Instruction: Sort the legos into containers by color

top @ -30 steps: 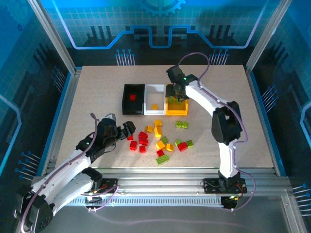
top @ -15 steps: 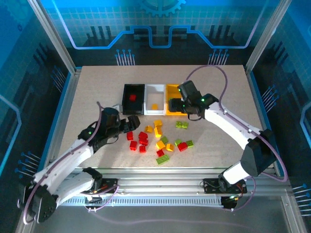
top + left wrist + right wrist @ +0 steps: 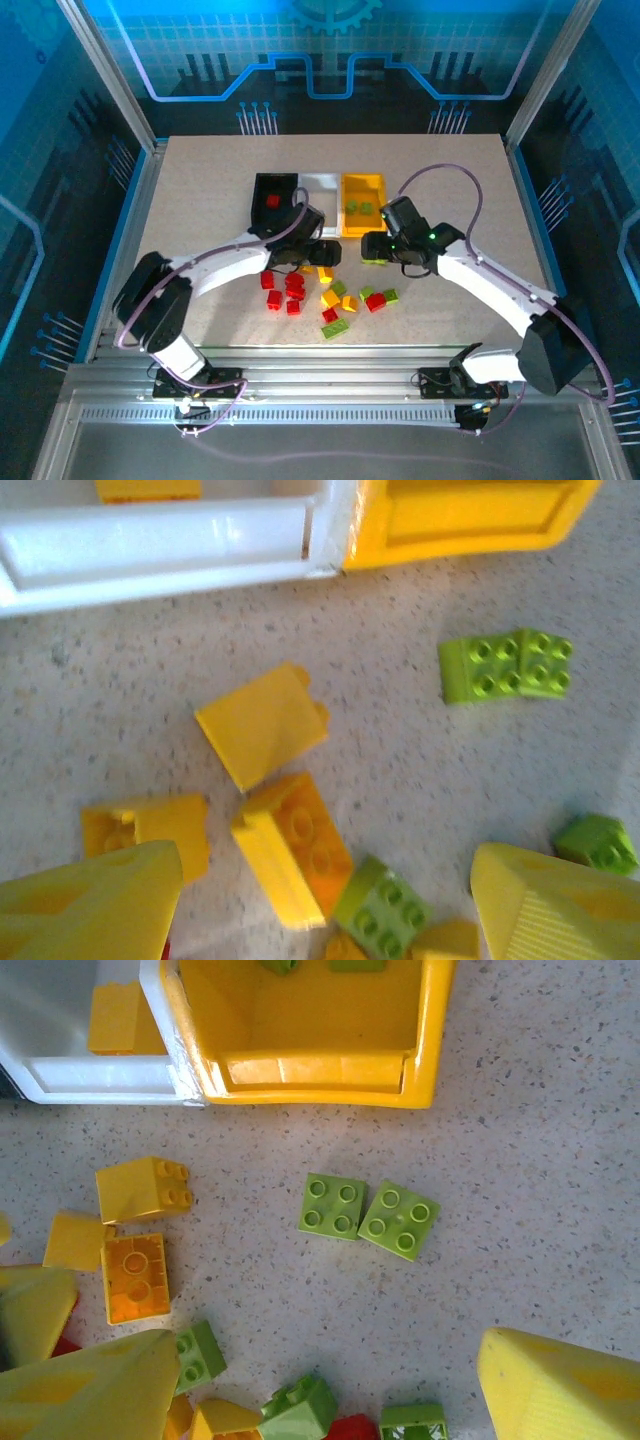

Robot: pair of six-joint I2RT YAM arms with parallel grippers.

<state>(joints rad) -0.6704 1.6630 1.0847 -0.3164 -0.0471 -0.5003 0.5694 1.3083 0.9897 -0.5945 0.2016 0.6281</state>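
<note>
The containers stand in a row: black bin [image 3: 273, 185] with a red lego, white bin [image 3: 150, 555] with a yellow lego [image 3: 115, 1015], yellow bin [image 3: 362, 190] with green legos. Loose legos lie in front: red ones [image 3: 285, 290], yellow ones [image 3: 262, 723] [image 3: 295, 845], and a green pair [image 3: 365, 1212]. My left gripper [image 3: 325, 255] hangs open over the yellow legos, its fingers [image 3: 90, 900] wide apart and holding nothing. Just in front of the yellow bin my right gripper [image 3: 372, 247] is open above the green pair, its fingers [image 3: 560, 1390] empty.
More green, yellow and red bricks [image 3: 345, 305] are scattered toward the near edge. Both arms meet close together at the pile. Bare tabletop [image 3: 200, 190] lies left of the bins and to the far right [image 3: 470, 190].
My left arm swung from the table's left side to the yellow legos by the bins, its jaws narrowing somewhat. My right gripper came off the yellow bin down to the green pair.
</note>
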